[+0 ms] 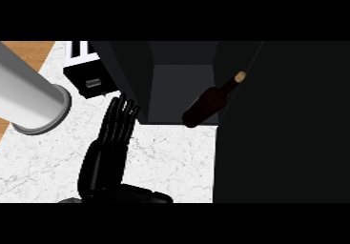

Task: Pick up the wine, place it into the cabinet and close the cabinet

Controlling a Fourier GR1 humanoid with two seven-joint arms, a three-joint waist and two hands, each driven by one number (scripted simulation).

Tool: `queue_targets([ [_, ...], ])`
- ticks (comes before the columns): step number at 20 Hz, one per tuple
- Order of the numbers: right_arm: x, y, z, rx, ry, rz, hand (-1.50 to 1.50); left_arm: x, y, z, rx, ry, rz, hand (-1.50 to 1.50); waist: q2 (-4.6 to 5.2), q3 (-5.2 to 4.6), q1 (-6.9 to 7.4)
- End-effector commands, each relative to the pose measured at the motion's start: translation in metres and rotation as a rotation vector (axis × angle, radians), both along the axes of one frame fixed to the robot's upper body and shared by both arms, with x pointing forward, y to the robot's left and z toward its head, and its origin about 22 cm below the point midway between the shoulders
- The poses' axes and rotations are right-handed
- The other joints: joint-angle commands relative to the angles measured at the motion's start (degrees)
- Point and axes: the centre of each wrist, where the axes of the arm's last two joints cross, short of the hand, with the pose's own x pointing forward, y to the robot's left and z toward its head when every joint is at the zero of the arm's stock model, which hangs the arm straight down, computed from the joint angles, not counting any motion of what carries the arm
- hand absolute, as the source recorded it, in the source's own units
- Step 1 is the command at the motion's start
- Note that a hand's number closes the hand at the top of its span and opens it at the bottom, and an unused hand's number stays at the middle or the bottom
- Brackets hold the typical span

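Note:
The wine bottle (208, 104) is dark brown with a tan cork at its top. It leans to the upper right at the right edge of the cabinet's open compartment (179, 90), base near the front lip. Whether it stands on the shelf or is held I cannot tell. A large dark panel (290, 124), seemingly the cabinet's door, fills the right side of the view and hides whatever is behind it. My left hand (110, 143) is open, fingers straight and pointing up, their tips next to the cabinet's left wall, apart from the bottle. My right hand does not show.
A big pale grey cylinder (29, 97) lies at the left over the counter's edge. A small black box (91, 80) sits behind my left hand beside the cabinet. White marble counter (174, 162) spreads in front of the cabinet.

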Motion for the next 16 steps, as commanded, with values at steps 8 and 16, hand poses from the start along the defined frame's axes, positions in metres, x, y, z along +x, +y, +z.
queue_targets([
  [8, -0.027, 0.017, 0.003, -0.250, 0.015, 0.323, 1.50, -0.046, 0.057, 0.011, 0.039, -0.019, 0.132, -1.50, 0.01, -0.05, -0.25],
  [16, -0.052, 0.049, 0.011, -0.173, 0.128, 0.490, 1.50, -0.079, 0.095, 0.023, 0.005, -0.042, 0.203, -1.50, -0.04, -0.13, 0.16],
])
